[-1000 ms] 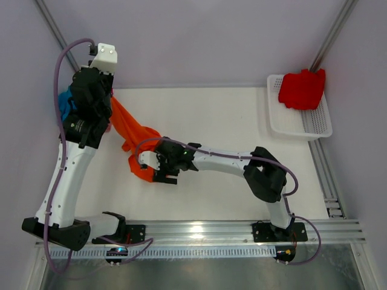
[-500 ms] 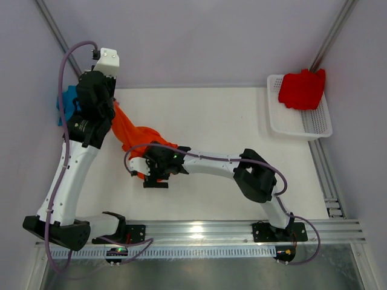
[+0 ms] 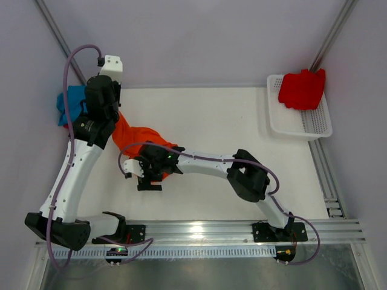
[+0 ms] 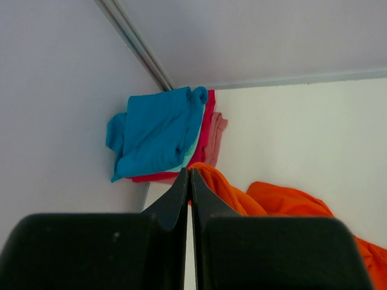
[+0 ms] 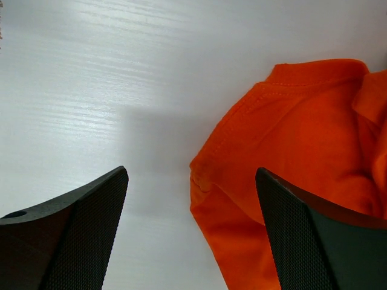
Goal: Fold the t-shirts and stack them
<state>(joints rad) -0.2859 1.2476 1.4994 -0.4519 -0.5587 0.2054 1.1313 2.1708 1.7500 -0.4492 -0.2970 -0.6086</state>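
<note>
The orange t-shirt (image 3: 138, 140) lies bunched on the white table at the left, partly under both arms. My left gripper (image 4: 190, 174) is shut on its upper edge, and the cloth (image 4: 284, 205) trails off to the right. My right gripper (image 5: 190, 181) is open, its jaws wide apart over the shirt's lower corner (image 5: 290, 151), one finger over bare table and the other over cloth. In the top view the right gripper (image 3: 149, 179) sits at the shirt's near end. A folded stack with a blue shirt (image 4: 160, 130) on top lies in the far left corner (image 3: 71, 103). A red shirt (image 3: 302, 89) lies in the basket.
A white mesh basket (image 3: 308, 124) stands at the far right edge. Red and pink cloth (image 4: 211, 127) shows under the blue shirt. Walls close the table at the back and left. A metal rail (image 3: 199, 232) runs along the near edge.
My right gripper has moved left along the orange shirt to its near end. My left gripper has come down a little. The orange shirt has bunched up shorter.
</note>
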